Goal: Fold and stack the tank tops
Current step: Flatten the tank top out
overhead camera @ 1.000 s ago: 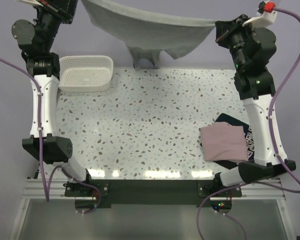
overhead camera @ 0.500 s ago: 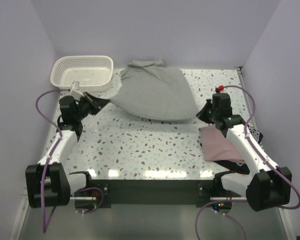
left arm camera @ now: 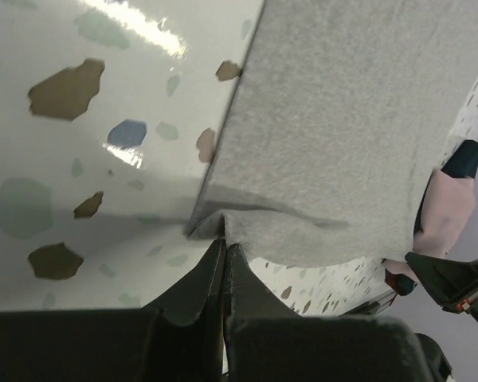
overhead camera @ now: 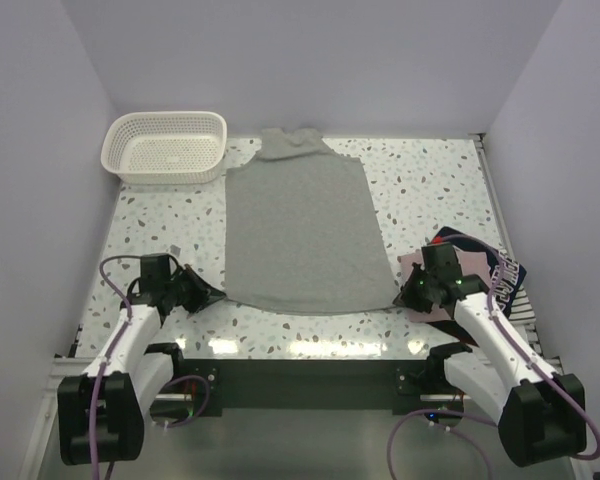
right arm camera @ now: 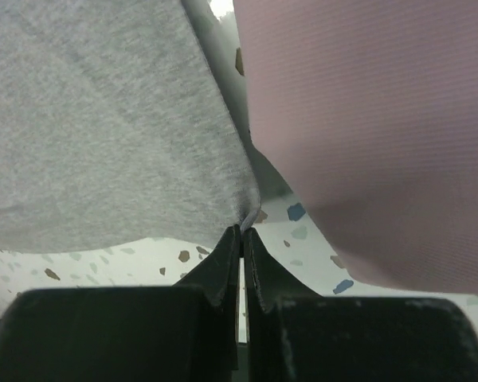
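The grey tank top (overhead camera: 298, 225) lies spread flat down the middle of the table, neck end at the far edge. My left gripper (overhead camera: 212, 293) is shut on its near left hem corner (left arm camera: 215, 227). My right gripper (overhead camera: 404, 297) is shut on the near right hem corner (right arm camera: 243, 216). The folded dusty pink tank top (overhead camera: 432, 290) sits at the near right on top of the navy tank top (overhead camera: 492, 268), just right of my right gripper. In the right wrist view the pink cloth (right arm camera: 366, 135) lies close beside the grey hem.
A white lattice basket (overhead camera: 166, 147) stands at the far left corner. Walls close in the table on the left, back and right. Both arms lie low along the near edge.
Both arms came down from high at the back and drew the grey top toward the near edge, laying it out flat. Both grippers stayed shut on its hem corners.
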